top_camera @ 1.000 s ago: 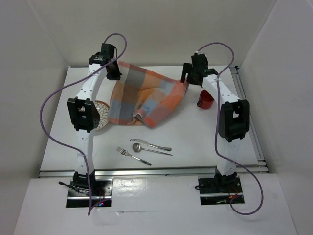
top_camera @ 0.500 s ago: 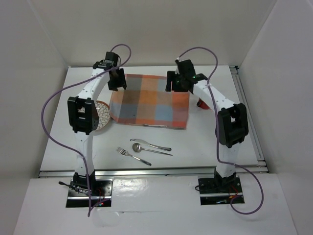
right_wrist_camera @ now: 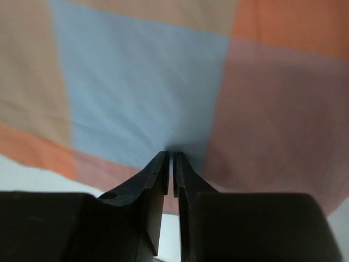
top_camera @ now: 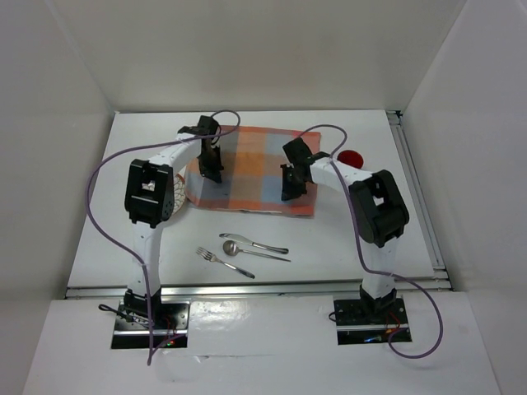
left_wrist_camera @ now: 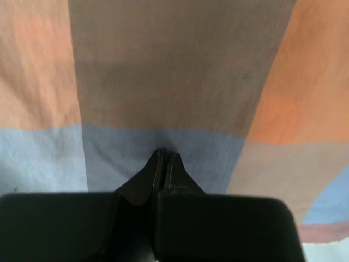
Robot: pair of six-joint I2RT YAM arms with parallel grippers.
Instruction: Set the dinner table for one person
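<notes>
The checkered orange, blue and grey placemat (top_camera: pixel 255 164) lies spread flat on the white dinner table (top_camera: pixel 346 239). My left gripper (top_camera: pixel 214 174) is shut, and its tips (left_wrist_camera: pixel 165 152) press down on a blue square of the cloth (left_wrist_camera: pixel 180 71). My right gripper (top_camera: pixel 292 191) stands near the placemat's front right corner. Its jaws are almost together, a hairline slit apart, with the tips (right_wrist_camera: pixel 170 154) touching the cloth (right_wrist_camera: pixel 136 82) and nothing between them. A fork (top_camera: pixel 221 262), spoon (top_camera: pixel 234 247) and knife (top_camera: pixel 265 246) lie in front of the placemat.
A patterned plate (top_camera: pixel 175 200) shows partly from behind the left arm at the placemat's left edge. A red cup (top_camera: pixel 352 158) sits to the right of the cloth, behind the right arm. A metal rail (top_camera: pixel 416 189) runs along the table's right side.
The placemat went from hanging bunched between the two grippers to lying flat. Both grippers came down and toward the front onto the cloth, and both closed.
</notes>
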